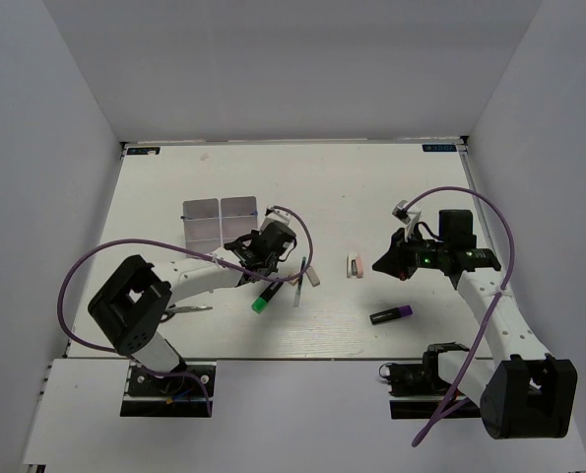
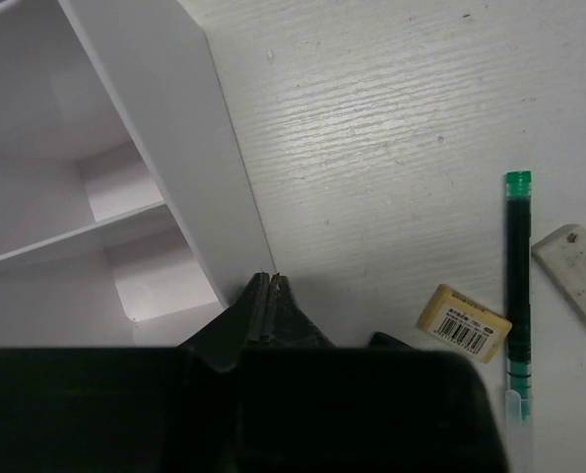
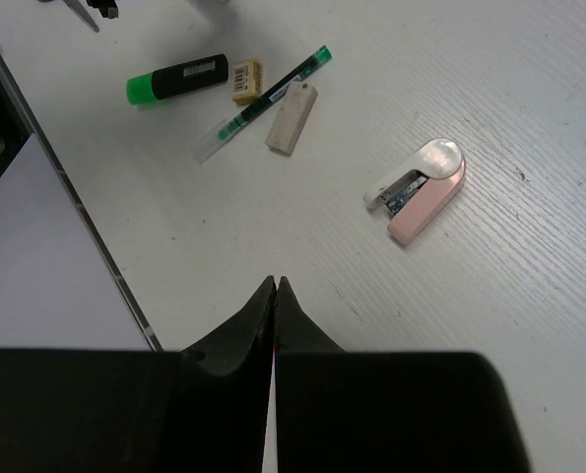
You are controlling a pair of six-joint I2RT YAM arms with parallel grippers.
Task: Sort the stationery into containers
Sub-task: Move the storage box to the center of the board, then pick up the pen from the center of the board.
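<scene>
Stationery lies loose on the worktop [image 1: 371, 187]: green pen [image 2: 516, 296], yellow eraser [image 2: 463, 322] and white eraser [image 2: 571, 276] crowd together near the containers [image 2: 189, 148]. Left jaws and right jaws are both pressed together, empty. I fear the left jaws bumping the bin wall, or scattering neighbours while pinching one item.

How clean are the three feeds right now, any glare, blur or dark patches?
Top external: even light, soft shadows, white table bright without glare. Left wrist: yellow rectangular eraser sharp, barcode readable; closed black left fingers underexposed. Right wrist: small pink-and-white stapler crisp; right fingers equally dark.
</scene>
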